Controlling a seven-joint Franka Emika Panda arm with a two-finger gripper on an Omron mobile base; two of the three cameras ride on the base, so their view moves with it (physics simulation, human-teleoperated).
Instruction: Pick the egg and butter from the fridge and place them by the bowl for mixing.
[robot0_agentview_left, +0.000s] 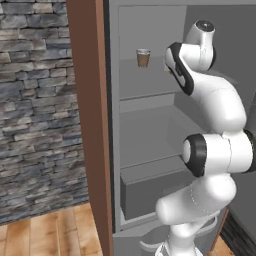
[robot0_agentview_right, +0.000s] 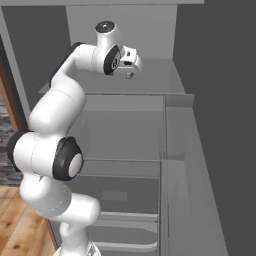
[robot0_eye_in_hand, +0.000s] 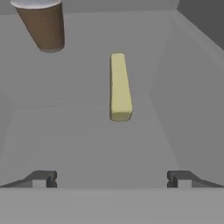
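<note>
The tool (robot0_eye_in_hand: 112, 179), fingers spread wide and empty, faces the butter (robot0_eye_in_hand: 120, 86) lying on the fridge shelf (robot0_eye_in_hand: 87, 140). Likely light, soft, slippery: pinch gently across its narrow middle.

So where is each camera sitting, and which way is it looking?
Left base view: sits behind the arm on its left, looking forward into the fridge; the arm rises at lower right, beside the brown cup.
Right base view: sits behind on the right, looking into the same fridge; the arm rises at lower left, its gripper over the upper shelf.
Hand view: sits on the hand, looking along the open fingers at the butter and the cup.
Shared: both base views show the arm and fridge; left base and hand views share the cup.
</note>
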